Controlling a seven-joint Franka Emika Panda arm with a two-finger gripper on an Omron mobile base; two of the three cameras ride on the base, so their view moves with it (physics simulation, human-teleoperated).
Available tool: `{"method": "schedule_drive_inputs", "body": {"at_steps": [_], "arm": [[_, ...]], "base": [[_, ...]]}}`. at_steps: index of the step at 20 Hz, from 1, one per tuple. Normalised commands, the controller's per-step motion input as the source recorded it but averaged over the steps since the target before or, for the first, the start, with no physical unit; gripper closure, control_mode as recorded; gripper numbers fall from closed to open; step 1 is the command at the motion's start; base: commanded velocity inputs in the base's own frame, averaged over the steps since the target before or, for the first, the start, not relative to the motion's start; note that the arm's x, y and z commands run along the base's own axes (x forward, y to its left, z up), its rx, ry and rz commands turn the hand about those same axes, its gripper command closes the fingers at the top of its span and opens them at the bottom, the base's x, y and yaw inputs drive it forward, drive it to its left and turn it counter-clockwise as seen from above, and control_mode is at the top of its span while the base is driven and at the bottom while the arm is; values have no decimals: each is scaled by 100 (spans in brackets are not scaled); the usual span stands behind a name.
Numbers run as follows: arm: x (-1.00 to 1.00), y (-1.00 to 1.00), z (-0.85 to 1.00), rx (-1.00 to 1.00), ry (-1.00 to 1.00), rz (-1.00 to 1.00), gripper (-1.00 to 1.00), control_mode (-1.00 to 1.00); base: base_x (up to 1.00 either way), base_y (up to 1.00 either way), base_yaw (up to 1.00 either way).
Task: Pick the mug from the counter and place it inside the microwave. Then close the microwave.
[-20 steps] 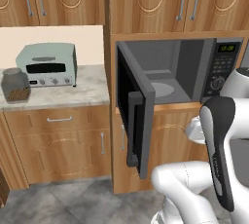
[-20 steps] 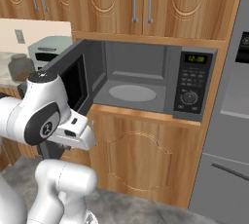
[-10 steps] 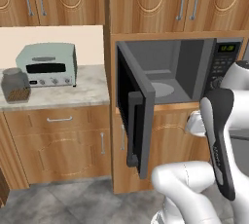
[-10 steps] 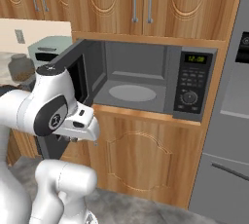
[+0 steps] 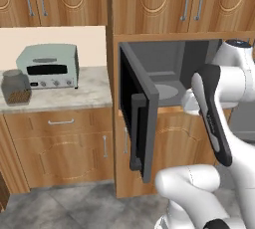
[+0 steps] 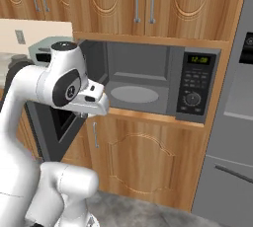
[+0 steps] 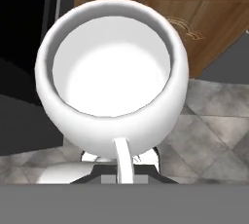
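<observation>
In the hand view a white mug [image 7: 112,72] sits close up, mouth toward the camera and thin handle pointing down. My gripper [image 7: 121,162] is shut on the mug at the handle side, and the cup hides most of the fingers. The hand [image 5: 191,101] hangs in front of the lower edge of the microwave [image 5: 167,68], just outside its opening. The microwave's dark door [image 5: 139,118] stands open to the left. Its grey cavity with a round turntable [image 6: 133,94] shows beside the keypad panel [image 6: 193,85]. The counter [image 5: 64,96] lies to the left.
A pale green toaster oven [image 5: 48,66] and a glass jar of brown bits [image 5: 16,87] stand on the counter. Wooden cabinets run above and below the microwave. A grey fridge [image 6: 232,122] stands to its right. The open door juts out between counter and arm.
The arm has lifted the hand with the mug up and inward, from below the microwave's level to the front of its opening. The door and counter things have not moved.
</observation>
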Motion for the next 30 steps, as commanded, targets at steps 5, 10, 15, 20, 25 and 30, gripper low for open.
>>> {"method": "schedule_drive_inputs", "body": {"at_steps": [5, 10, 15, 20, 25, 30], "arm": [[94, -6, 26, 0, 0, 0, 100, -100], [72, 0, -15, 0, 0, 0, 100, -100], [62, 0, -19, 0, 0, 0, 100, -100], [47, 0, -18, 0, 0, -1, 100, -100], [50, -9, -41, -2, 1, -4, 100, -100], [40, -16, -10, -1, 0, -4, 100, -100]], "base": [[0, 0, 0], [0, 0, 0], [0, 0, 0], [0, 0, 0], [0, 0, 0], [0, 0, 0]]}}
